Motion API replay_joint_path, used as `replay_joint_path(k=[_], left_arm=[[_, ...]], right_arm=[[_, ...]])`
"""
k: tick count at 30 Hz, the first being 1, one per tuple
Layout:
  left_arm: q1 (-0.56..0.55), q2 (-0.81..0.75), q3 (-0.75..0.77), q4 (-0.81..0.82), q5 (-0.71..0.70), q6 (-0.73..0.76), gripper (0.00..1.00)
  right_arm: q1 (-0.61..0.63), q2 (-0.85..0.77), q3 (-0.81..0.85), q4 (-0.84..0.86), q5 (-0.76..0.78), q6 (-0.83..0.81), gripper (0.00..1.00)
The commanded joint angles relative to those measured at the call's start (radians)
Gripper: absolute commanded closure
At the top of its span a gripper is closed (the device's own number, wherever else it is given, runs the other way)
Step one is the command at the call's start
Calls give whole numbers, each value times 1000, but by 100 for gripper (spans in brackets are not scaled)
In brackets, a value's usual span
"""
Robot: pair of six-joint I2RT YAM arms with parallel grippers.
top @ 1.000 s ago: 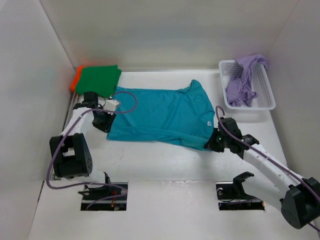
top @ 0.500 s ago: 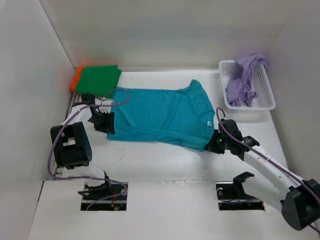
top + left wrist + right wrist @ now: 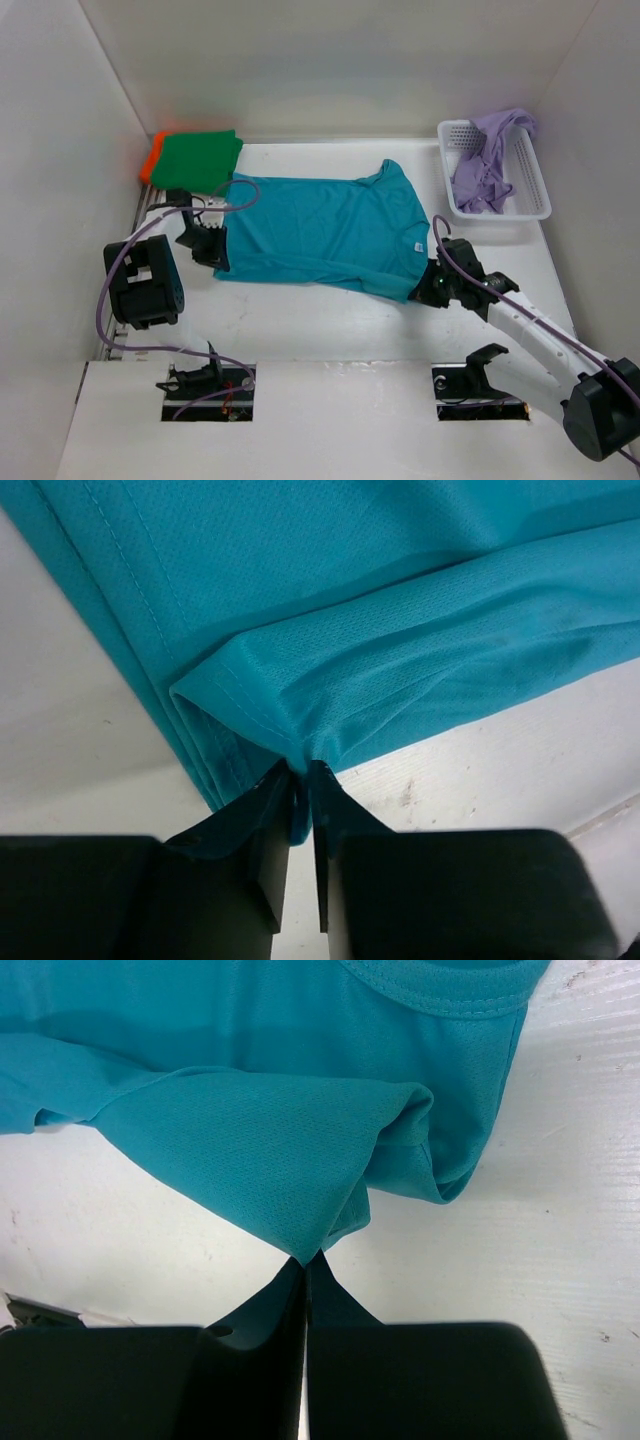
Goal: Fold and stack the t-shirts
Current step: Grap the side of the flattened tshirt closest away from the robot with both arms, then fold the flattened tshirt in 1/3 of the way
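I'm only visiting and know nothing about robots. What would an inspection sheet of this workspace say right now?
Surface: white table, lightly marked.
Job's things: teal shirt spread flat mid-table; green shirt folded on the orange shirt, far left corner; lavender shirt heaped unfolded in the basket, far right.
Clutter: nothing seen.
Grippers: left gripper shut on the teal shirt's near left corner; right gripper shut on its near right corner.
Cables: purple cables loop loosely on both sides; the left one arcs by the teal shirt's far left corner.
Surroundings: plain white walls on three sides.
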Motion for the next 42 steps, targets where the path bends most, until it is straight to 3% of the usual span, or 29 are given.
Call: replay_joint_path(k=[1,4,12,17,25,31,37,42], left_arm=[[14,-21,38,-40,13,31,93],[31,-67,34,-74,24,48,100],[101,-236,-31,-304,9,273,99],[118,-256,-111,-307,-30,303,98],[143,-256,-118,-312,-62,361,97],[183,-225,-14,-333,55,344,96],[172,-159,38,-253,142,235,95],[166,-109,56,-161,150,154,96]], right_arm=[[12,-19,11,14,3,8,98],[13,-28,21,-12,0,13,98],[113,-143,8,-208,2,140,99],[188,-146,3,-262,5,172,100],[167,-159,69,-323,-20,119,100],[7,5,205,-196,-25,-62,100],[-146,237,340,-12,-63,-199,100],[-186,398,437,33,-80,-262,100]])
